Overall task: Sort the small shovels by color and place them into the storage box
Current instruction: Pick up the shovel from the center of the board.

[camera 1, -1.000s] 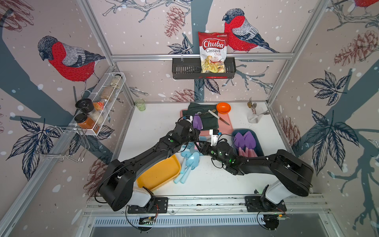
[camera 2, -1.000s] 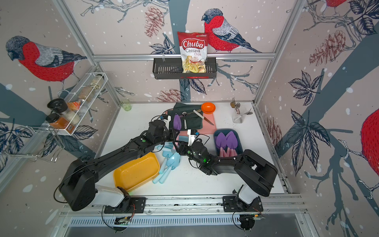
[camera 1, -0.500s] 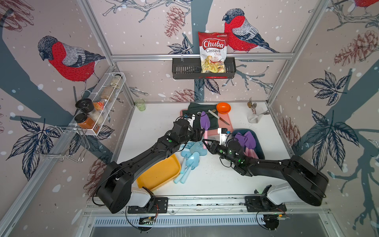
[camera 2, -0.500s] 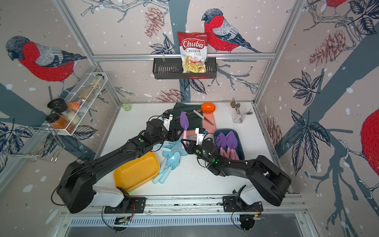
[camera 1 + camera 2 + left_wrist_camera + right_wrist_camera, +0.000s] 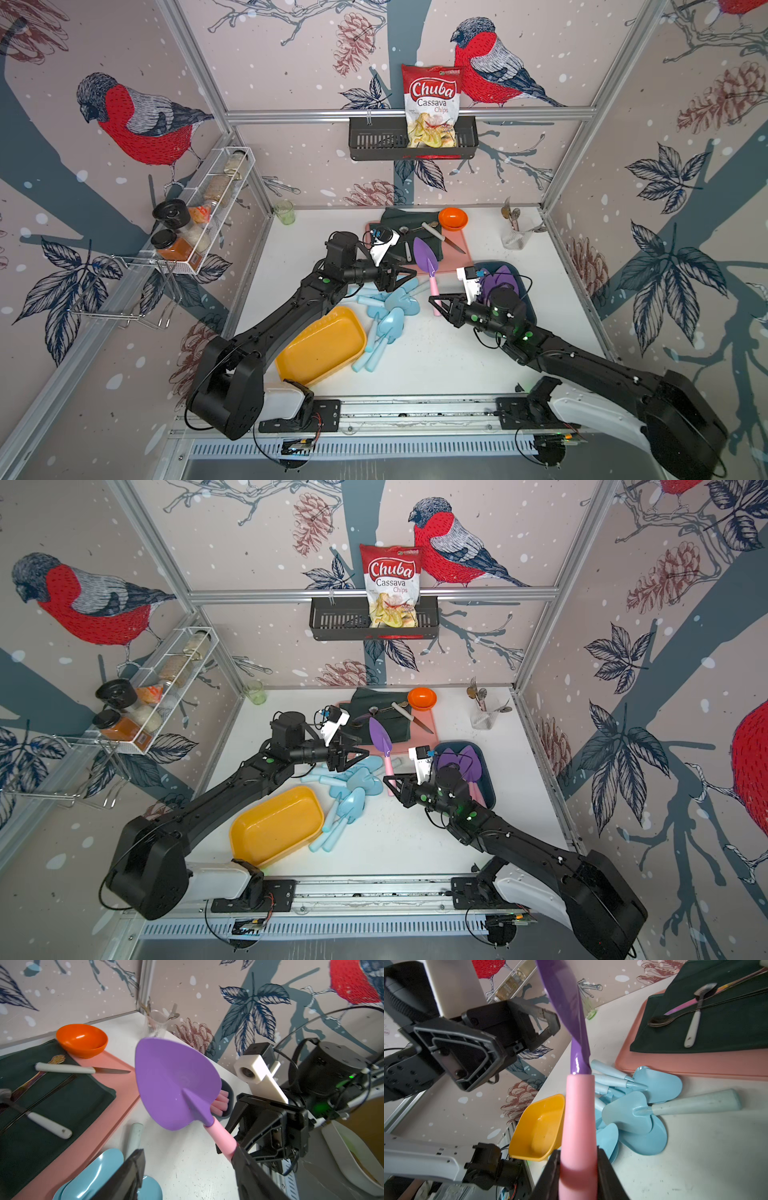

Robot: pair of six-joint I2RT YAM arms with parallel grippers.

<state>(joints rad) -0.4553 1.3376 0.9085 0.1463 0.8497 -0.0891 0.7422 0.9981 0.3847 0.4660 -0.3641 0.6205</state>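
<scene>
Purple shovel (image 5: 424, 255): held up off the table by the end of its pink handle, blade pointing toward the back wall, just in front of the pink board (image 5: 451, 259).
Right gripper (image 5: 437, 302): fingers pinched onto that pink handle. It's seen really clearly in the right wrist view, with a finger pressed on each side.
Left gripper (image 5: 405, 276): fingers spread wide with nothing between them, parked just beside the shovel.
What changed: a second ago the shovel was clamped by the left gripper up by the board. Now it's been let go and taken over by the right one, so the handoff looks done.
Dark blue tray (image 5: 489, 785): a few purple shovels (image 5: 500, 277) are already laid in it, right behind the right gripper.
Blue shovels (image 5: 390, 303): heaped on the table beside the yellow tray (image 5: 320, 349), which looks empty.
What it means: the purple one can probably be swung back and dropped in with its mates. The left gripper is freed up for the blue heap, which hasn't been sorted at all yet.
</scene>
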